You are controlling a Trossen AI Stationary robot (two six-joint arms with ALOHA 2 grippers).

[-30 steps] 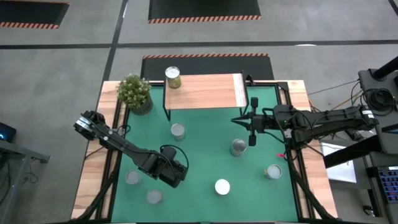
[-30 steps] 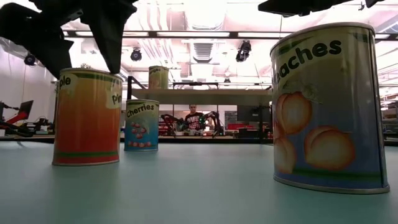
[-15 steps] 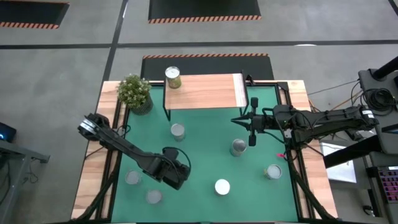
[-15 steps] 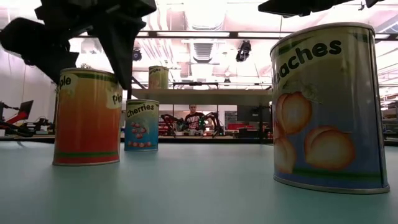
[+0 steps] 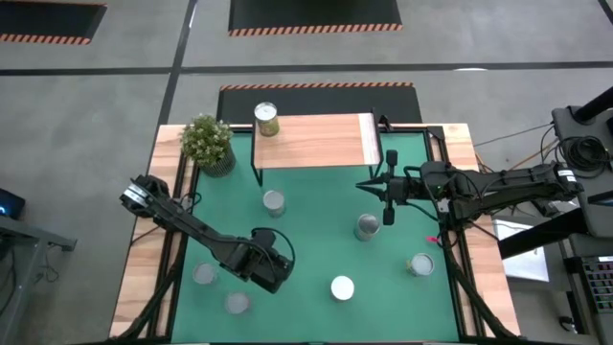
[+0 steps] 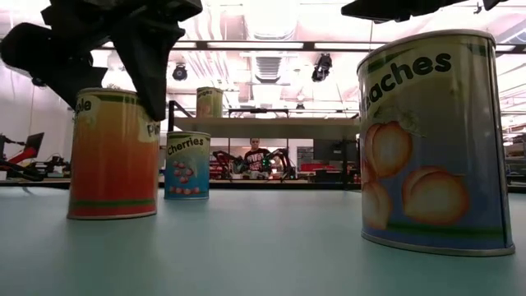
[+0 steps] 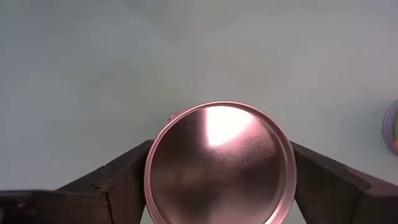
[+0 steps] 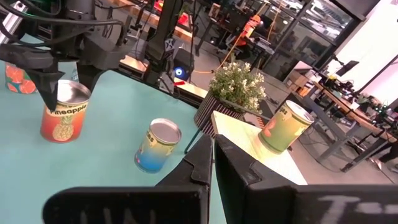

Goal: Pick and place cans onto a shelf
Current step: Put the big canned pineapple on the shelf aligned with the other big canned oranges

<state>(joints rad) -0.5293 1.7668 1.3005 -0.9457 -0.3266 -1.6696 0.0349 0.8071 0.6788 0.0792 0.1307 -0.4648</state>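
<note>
One can (image 5: 266, 119) sits on the shelf (image 5: 316, 141). The left claw (image 7: 217, 171) has its fingers open, with the pineapple can (image 7: 219, 165) between them. Six more cans wait nearby. The right claw (image 8: 211, 163) is shut and empty.

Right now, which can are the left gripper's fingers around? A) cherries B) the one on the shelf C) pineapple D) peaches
C: the left gripper straddles the top of the orange pineapple can, a finger on each side of its lid in the left wrist view, and the can stands on the table.
</note>
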